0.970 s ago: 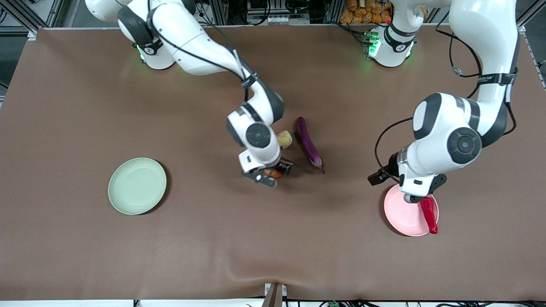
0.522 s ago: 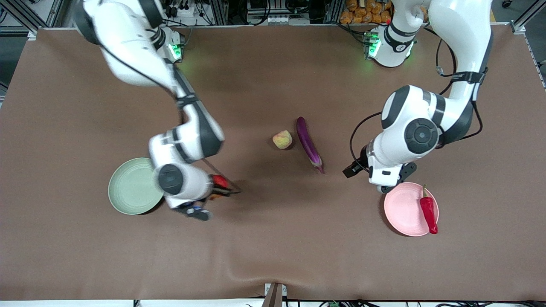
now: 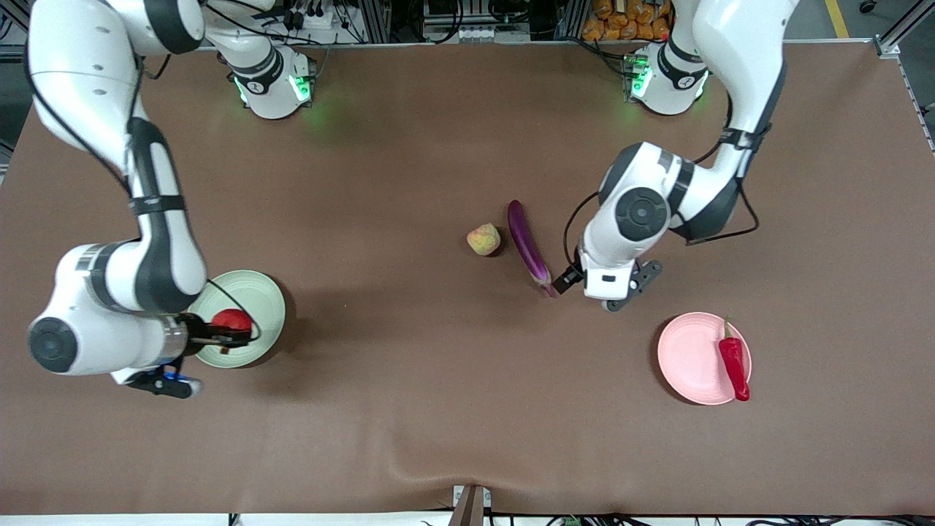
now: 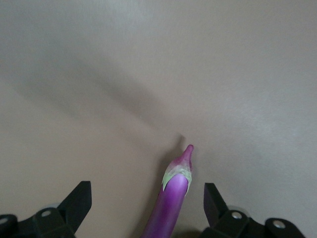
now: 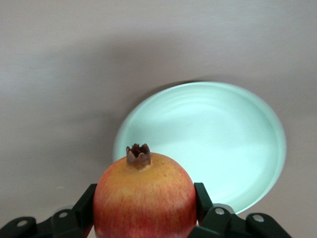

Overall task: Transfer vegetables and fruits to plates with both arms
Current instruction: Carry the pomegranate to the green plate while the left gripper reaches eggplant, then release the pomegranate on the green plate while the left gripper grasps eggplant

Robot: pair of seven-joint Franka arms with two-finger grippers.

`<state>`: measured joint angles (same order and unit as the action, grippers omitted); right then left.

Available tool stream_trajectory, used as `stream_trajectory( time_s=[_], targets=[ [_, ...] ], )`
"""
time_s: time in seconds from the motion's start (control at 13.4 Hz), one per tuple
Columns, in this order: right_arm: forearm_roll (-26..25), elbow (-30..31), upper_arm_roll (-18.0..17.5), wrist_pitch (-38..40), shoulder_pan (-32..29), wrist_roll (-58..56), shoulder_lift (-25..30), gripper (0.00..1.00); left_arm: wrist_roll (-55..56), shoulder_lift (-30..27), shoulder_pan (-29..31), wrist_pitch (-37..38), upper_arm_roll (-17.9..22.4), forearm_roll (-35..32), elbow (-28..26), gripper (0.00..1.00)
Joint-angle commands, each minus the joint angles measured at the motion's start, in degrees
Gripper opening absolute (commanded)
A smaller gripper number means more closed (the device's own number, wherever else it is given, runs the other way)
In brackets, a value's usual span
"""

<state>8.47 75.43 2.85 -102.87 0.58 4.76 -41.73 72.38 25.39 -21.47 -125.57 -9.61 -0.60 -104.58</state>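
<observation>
My right gripper point(image 5: 145, 201) is shut on the round red fruit point(image 3: 232, 320), holding it over the pale green plate point(image 3: 252, 292). The fruit's crown tip point(image 5: 138, 154) points at the plate point(image 5: 223, 139). My left gripper point(image 4: 147, 194) is open, hanging over the stem end of the purple eggplant point(image 4: 172, 201), which lies between its fingers with gaps on both sides. The eggplant point(image 3: 527, 248) lies mid-table with the pale peach-like fruit point(image 3: 483, 239) beside it. The red chili point(image 3: 734, 361) rests on the pink plate point(image 3: 690, 358).
The table is covered by a brown cloth point(image 3: 438, 394). The right arm's elbow and forearm point(image 3: 157, 241) stand over the table's edge beside the green plate. The left arm's wrist point(image 3: 628, 219) hangs between the eggplant and the pink plate.
The right arm swung from mid-table to above the green plate, carrying the red fruit. The left arm moved from over the pink plate to the eggplant's stem end, still open.
</observation>
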Motion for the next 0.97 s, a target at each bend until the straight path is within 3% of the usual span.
stream_trajectory(
  time_s=[0.0, 0.15, 0.45, 0.75, 0.82, 0.9],
  targets=[
    [0.0, 8.7, -1.7, -8.9, -3.0, -4.6, 1.7, 0.00, 6.5, -0.9, -3.1, -7.3, 0.2, -1.5, -6.1, 1.00],
    [-0.1, 11.8, -1.7, -14.7, -3.1, -5.3, 1.5, 0.00, 9.5, 0.0, -5.4, -14.7, 0.2, -1.5, -9.9, 1.00],
    [-0.1, 12.1, -1.7, -15.4, -3.2, -6.3, 1.0, 0.00, 15.3, 4.0, -9.2, -22.4, 0.3, -1.5, -10.3, 0.97],
    [0.1, 13.4, -1.8, -17.4, -3.1, -6.3, 0.8, 0.00, 16.6, 6.1, -10.4, -24.0, 0.4, -1.5, -10.3, 0.50],
    [0.1, 13.2, -1.8, -17.4, -3.0, -6.3, 0.3, 0.34, 17.5, 6.5, -10.6, -24.0, 0.4, -1.5, -10.4, 0.30],
    [0.1, 13.2, -1.9, -17.5, -2.9, -6.3, -0.1, 0.81, 18.0, 6.6, -10.7, -24.0, 0.4, -1.5, -10.3, 0.00]
  ],
)
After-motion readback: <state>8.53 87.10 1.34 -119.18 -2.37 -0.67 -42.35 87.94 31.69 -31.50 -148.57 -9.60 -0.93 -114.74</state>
